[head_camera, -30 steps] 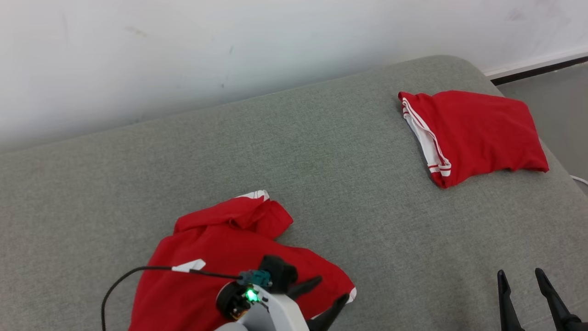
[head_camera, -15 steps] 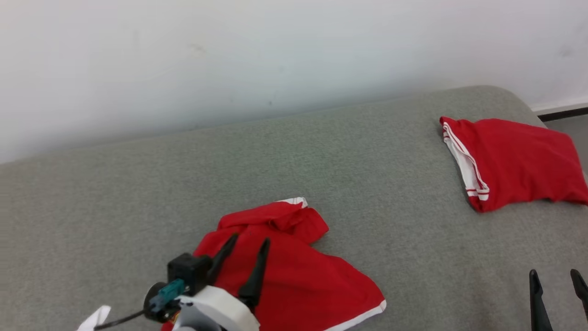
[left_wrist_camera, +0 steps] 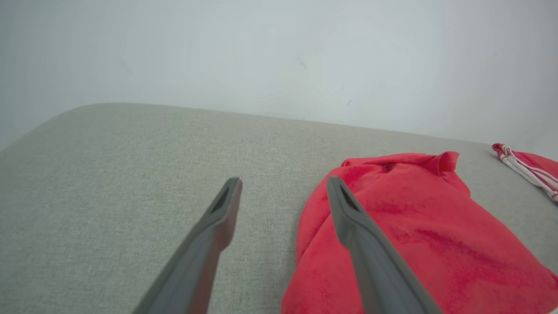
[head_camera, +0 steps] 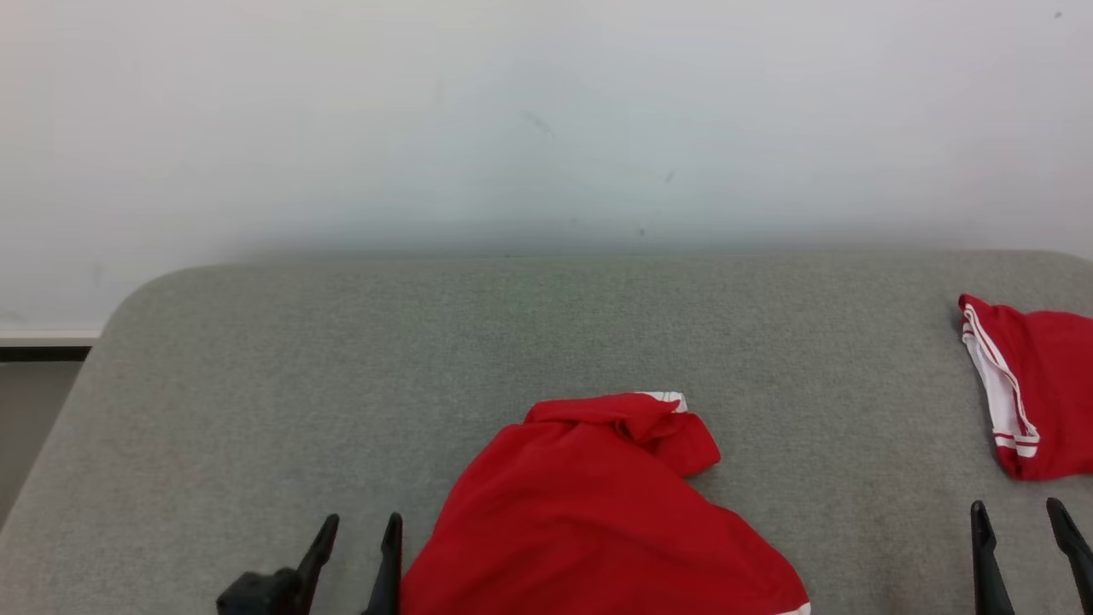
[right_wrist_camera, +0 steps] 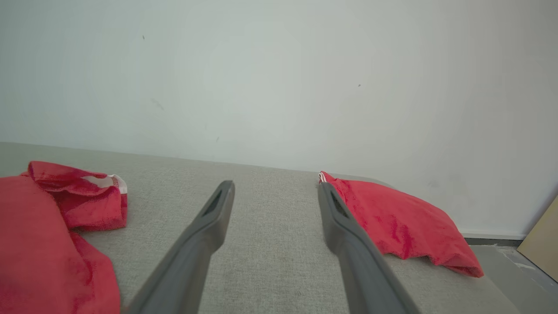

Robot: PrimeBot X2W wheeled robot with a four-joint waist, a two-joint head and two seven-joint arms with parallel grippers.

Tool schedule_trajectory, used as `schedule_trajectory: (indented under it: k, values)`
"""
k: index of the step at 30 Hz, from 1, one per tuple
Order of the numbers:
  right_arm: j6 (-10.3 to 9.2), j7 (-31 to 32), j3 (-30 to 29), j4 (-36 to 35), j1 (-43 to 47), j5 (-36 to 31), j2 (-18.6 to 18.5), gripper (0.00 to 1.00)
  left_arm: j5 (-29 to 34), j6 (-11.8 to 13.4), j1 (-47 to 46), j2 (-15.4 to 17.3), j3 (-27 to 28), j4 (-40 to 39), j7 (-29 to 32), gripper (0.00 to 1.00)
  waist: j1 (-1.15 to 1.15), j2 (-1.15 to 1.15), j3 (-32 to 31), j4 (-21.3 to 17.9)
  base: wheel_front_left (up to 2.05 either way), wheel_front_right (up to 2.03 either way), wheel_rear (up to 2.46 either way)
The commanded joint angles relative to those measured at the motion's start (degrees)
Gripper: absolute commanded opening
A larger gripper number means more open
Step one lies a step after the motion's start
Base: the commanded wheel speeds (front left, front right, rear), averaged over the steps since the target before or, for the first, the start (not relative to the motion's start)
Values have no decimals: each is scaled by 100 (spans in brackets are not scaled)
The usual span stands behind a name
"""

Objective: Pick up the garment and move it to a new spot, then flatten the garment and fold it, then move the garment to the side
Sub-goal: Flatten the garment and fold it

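Left gripper [head_camera: 362,534] is spread and empty, its inner finger just beside the garment [head_camera: 589,521]. The garment lies crumpled to its right, near the cushion's [head_camera: 299,384] front edge (right gripper [head_camera: 1016,521], also spread, sits well apart). Farther right lies a folded cloth [head_camera: 1037,384].

Lighting is even, diffuse and bright in all three views, with no glare and no hard shadows.

Head view: a soft grey band of shade lies on the wall [head_camera: 546,128] where it meets the counter [head_camera: 256,384], far beyond the jaws. A thin shadow hugs the garment [head_camera: 589,512] edge between the two sets of jaws.

Wrist views: the jaws of the left gripper [left_wrist_camera: 283,179] and right gripper [right_wrist_camera: 275,183] go soft toward the bottom edge, near the lens. The weave just ahead of them is sharp. The counter's far edge bows, a wide-angle effect. The red reads pinker and somewhat oversaturated. Wall tone darkens toward the corners.
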Motion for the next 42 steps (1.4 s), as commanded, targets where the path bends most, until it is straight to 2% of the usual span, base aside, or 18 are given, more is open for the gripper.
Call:
schedule_trajectory:
  k: [1, 11, 22, 30, 42]
  values:
    - [-12, 5, 18, 36, 88, 4, 0, 100, 156, -56, 186, -35, 94, -4, 3, 100, 0, 0, -123, 194, 0, 0, 0]
    - [-12, 5, 302, 290, 141, -48, 74, 100, 839, -662, 1017, -436, 1056, -73, 3, 100, 0, 0, -306, 357, 0, 0, 0]
    - [-12, 5, 522, 453, 185, 5, 125, 100, 1517, -1360, 1182, -962, 1784, -147, 3, 100, 0, 0, -346, 205, 0, 0, 0]
    - [-12, 5, 553, 516, 161, 38, 105, 100, 1753, -1599, 1155, -1138, 2032, -41, 2, 100, 0, 0, -344, 128, 0, 0, 0]
    - [-12, 5, 632, 456, 135, 87, 17, 100, 1779, -1726, 1212, -1232, 2092, 167, 2, 100, 0, 0, -347, 143, 0, 0, 0]
